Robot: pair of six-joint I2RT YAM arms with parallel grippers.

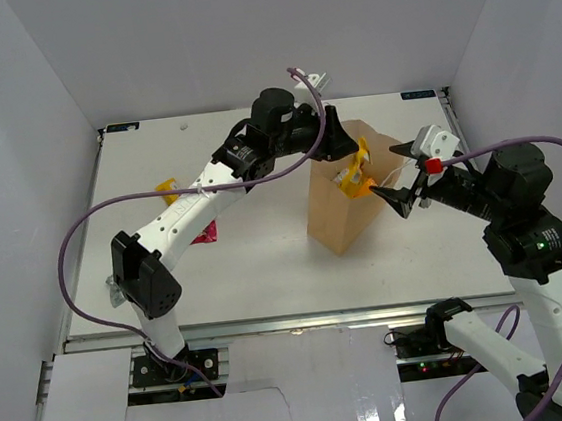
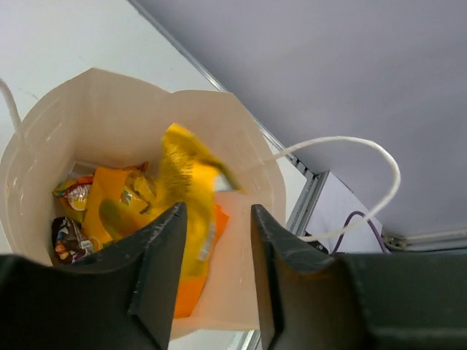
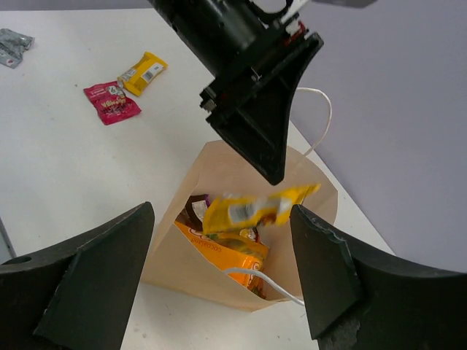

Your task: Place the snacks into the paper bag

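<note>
My left gripper (image 2: 217,219) hangs right over the open mouth of the paper bag (image 1: 337,215), jaws parted with a clear gap and nothing pinched between them. Just under its fingertips (image 3: 273,171) a yellow packet (image 3: 252,210) is falling into the bag, just released. It is blurred in the left wrist view, and I see no pad touching it.

Deeper inside the bag I can make out an orange pouch (image 2: 109,208) and, beside it against the wall, a dark bar (image 2: 66,244). There are other wrappers in the bag that I cannot tell apart.

The bag stands upright on the table (image 1: 266,262). One white cord handle (image 2: 365,146) loops out from its far rim.

My right gripper (image 1: 396,201) sits near the bag's right side, at about the height of its mouth. Its jaws are spread wide and it carries nothing. From its own camera the bag's opening shows between the two fingers (image 3: 95,284).

Well off to the bag's left, a yellow bar (image 1: 168,190) and a red packet (image 1: 203,234) lie flat on the table near each other. The left arm passes above them.
</note>
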